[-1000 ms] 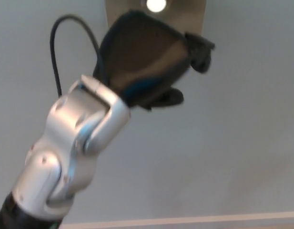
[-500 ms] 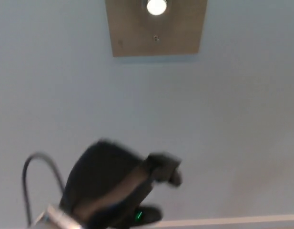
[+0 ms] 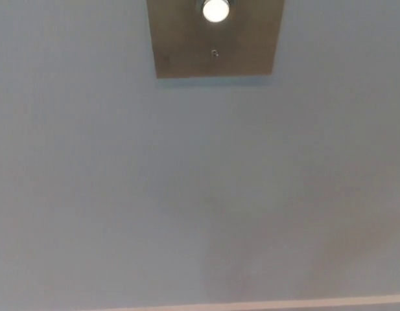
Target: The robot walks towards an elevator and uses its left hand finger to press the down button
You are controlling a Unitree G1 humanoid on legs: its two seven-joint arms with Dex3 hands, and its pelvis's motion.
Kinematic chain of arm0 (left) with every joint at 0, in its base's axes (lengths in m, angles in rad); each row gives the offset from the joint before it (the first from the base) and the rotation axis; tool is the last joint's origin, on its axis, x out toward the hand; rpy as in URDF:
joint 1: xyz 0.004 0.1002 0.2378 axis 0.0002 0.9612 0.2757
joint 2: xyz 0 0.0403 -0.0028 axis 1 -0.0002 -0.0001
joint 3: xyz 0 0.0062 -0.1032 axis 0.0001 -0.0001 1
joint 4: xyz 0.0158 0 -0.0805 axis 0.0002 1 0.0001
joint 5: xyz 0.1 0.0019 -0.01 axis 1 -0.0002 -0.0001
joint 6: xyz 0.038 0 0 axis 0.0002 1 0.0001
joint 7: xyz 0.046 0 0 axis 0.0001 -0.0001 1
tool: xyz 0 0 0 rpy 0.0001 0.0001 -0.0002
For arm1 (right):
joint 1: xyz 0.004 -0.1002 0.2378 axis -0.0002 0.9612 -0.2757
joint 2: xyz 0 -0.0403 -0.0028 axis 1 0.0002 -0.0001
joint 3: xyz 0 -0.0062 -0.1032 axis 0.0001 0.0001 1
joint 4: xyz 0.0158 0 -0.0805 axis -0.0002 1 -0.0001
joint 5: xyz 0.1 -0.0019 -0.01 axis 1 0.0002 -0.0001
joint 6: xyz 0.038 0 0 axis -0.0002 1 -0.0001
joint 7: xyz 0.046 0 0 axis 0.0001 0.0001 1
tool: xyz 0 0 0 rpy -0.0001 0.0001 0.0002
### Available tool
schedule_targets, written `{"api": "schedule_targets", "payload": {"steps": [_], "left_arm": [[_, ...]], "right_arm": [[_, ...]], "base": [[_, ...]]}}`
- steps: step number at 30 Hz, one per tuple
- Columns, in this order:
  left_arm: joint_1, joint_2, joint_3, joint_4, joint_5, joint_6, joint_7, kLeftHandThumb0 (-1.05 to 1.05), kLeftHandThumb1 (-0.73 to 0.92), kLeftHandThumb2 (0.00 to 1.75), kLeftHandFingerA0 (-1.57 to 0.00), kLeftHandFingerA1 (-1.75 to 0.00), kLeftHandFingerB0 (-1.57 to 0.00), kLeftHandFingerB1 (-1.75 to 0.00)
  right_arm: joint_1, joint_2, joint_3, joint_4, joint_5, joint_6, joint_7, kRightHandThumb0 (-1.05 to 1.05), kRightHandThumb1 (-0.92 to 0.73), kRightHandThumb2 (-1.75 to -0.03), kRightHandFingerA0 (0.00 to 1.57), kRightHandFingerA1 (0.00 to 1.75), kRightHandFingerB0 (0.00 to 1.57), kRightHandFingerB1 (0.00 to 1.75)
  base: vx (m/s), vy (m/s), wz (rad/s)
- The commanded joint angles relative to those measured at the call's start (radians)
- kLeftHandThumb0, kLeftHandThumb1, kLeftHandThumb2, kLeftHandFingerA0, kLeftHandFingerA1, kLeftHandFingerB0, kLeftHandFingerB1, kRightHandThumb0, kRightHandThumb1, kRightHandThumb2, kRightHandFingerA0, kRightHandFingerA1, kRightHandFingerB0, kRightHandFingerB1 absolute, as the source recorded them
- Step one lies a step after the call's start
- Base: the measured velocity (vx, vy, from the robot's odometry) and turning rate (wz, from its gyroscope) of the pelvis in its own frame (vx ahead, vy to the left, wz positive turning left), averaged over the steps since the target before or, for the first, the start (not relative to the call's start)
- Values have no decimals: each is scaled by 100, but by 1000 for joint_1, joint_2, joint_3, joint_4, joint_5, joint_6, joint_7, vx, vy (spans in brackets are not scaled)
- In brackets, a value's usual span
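Our left hand and right hand are out of view, so we cannot tell our fingers' state. The lit button (image 3: 216, 10) on its metal panel (image 3: 180, 45) looks small, stiff and smooth; we judge a square press on its centre best.

A square brushed-metal panel (image 3: 180, 45) sits on the pale grey wall (image 3: 200, 194) at top centre. The round lit button (image 3: 216, 10) lies on the panel at the picture's upper edge, a small screw (image 3: 214, 53) just below it. A thin light strip (image 3: 284, 303) runs along the wall's foot.

Head camera — close, facing wall (image 3: 200, 194) and button panel (image 3: 180, 39).
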Motion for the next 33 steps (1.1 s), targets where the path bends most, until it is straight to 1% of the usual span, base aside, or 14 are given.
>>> {"api": "schedule_targets", "payload": {"steps": [1, 2, 4, 12, 13, 14, 16, 17, 18, 23, 28, 29, 31, 33], "left_arm": [[-125, -84, 244, 952, -432, -279, 313, -52, 52, 56, -68, -52, -68, -44], [-137, -95, 248, 973, -432, -265, 317, -57, 55, 57, -63, -56, -60, -42], [-183, -119, 253, 1051, -422, -229, 329, -57, 56, 57, -62, -59, -60, -45], [-260, -118, 257, 1232, -382, -136, 330, -52, 62, 59, -58, -55, -60, -45], [-260, -117, 256, 1252, -379, -142, 334, -51, 62, 59, -58, -58, -59, -47], [-264, -116, 256, 1267, -377, -150, 339, -51, 62, 59, -58, -58, -59, -47], [-272, -114, 256, 1290, -376, -162, 346, -52, 62, 58, -63, -70, -63, -49], [-276, -113, 243, 1294, -365, -165, 341, -53, 64, 60, -66, -68, -58, -47], [-284, -112, 234, 1307, -355, -168, 343, -53, 64, 59, -67, -66, -59, -47], [-307, -117, 226, 1385, -353, -172, 346, -49, 67, 60, -66, -58, -54, -47], [-309, -149, 293, 1429, -446, -226, 326, -48, 69, 61, -71, -66, -56, -46], [-311, -154, 305, 1441, -461, -235, 325, -49, 70, 61, -72, -67, -58, -46], [-312, -152, 322, 1466, -480, -261, 321, -51, 68, 61, -67, -60, -54, -45], [-310, -147, 346, 1491, -505, -287, 305, -53, 68, 60, -65, -57, -52, -44]], "right_arm": [[-8, -8, 6, -7, -5, 19, -3, -51, -51, -56, 68, 55, 58, 37], [-8, -8, 3, -6, -1, 17, 4, -54, -40, -79, 62, 62, 51, 51], [-10, -8, 0, -7, 4, 9, 15, -54, -51, -57, 66, 55, 56, 37], [-12, -17, 23, -6, -19, 4, -16, -54, -50, -55, 62, 51, 57, 37], [-13, -18, 27, -4, -23, 6, -18, -58, -39, -80, 54, 59, 51, 51], [-14, -18, 29, -4, -25, 7, -20, -58, -39, -80, 54, 59, 51, 51], [-17, -16, 26, -3, -19, 16, -12, -56, -50, -56, 55, 49, 56, 38], [-24, -15, 24, -2, -15, 27, -6, -54, -40, -80, 55, 63, 47, 51], [-26, -14, 18, -2, -8, 29, 0, -50, -50, -56, 59, 54, 54, 36], [-31, -16, 30, 2, -20, 40, -15, -47, -52, -56, 71, 75, 54, 37], [-57, -1, 25, 12, -13, 86, 0, -45, -55, -57, 66, 59, 55, 37], [-58, -1, 24, 13, -12, 89, 0, -50, -43, -80, 58, 61, 49, 51], [-58, -3, 11, 15, -1, 87, 2, -47, -52, -56, 53, 40, 55, 37], [-58, -6, -3, 17, 8, 83, -1, -50, -52, -57, 54, 40, 57, 38]], "base": [[0, 0, 0], [0, 0, 0], [0, 0, 0], [0, 0, 0], [0, 0, 0], [0, 0, 0], [0, 0, 0], [0, 0, 0], [0, 0, 0], [0, 0, 0], [0, 0, 0], [0, 0, 0], [0, 0, 0], [0, 0, 0]]}}
